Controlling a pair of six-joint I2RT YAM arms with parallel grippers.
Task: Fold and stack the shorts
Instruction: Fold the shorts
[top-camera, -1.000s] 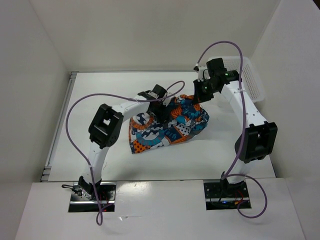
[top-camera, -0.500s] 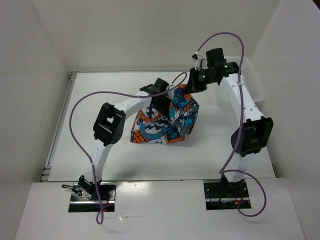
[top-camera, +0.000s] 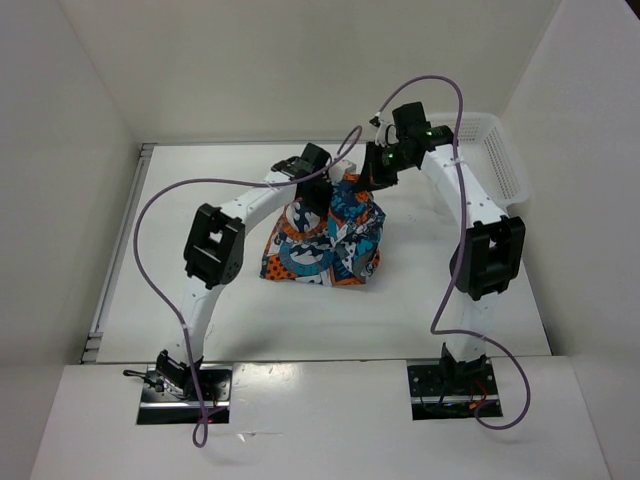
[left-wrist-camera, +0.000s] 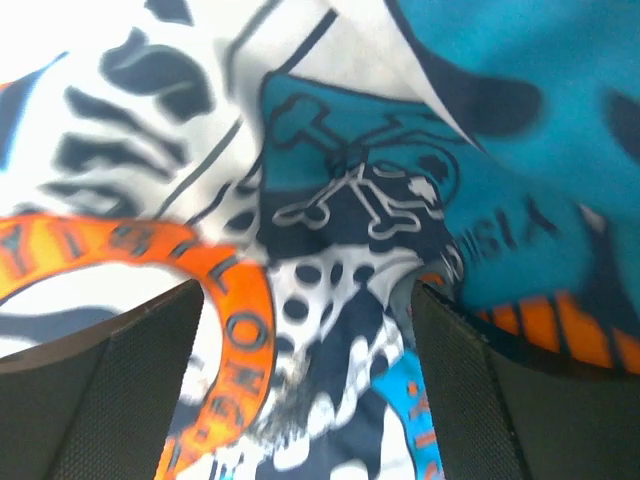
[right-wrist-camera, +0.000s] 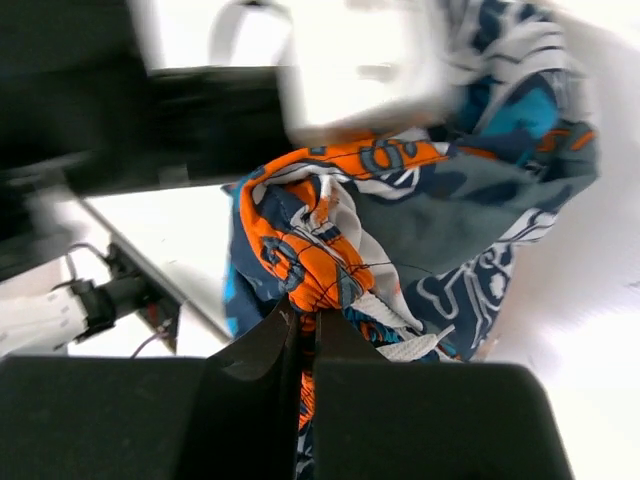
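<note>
One pair of patchwork-print shorts (top-camera: 325, 245) is all that shows. It is heaped just above the middle of the overhead frame on the white surface (top-camera: 200, 200), well apart from the white mesh basket (top-camera: 500, 160) at the upper right.

The right fingers (right-wrist-camera: 300, 322) are pressed together on a bunched orange fold beside a white drawstring, holding that part raised at the top of the heap. The left fingers (top-camera: 320, 203) stand spread wide just to the left of them. In the wrist view cloth fills the gap between their pads, but they pinch nothing.

The fold looks begun and not finished. One end is gathered up over the rest, and the fabric is crumpled rather than lying in flat layers. No squared packet lies on the surface and no stack is in view, so smoothing, the remaining folds and the stacking all seem left to do.

From above, the cloth forms a rough tent. Its broad lower edge runs left to right across the frame, and it narrows to the held peak at the top. The long axis is hard to call in this bunched state; if anything, it leans from lower left to upper right. The drawstring at the right fingers suggests the waist end points to the top of the frame. The leg openings are hidden.
</note>
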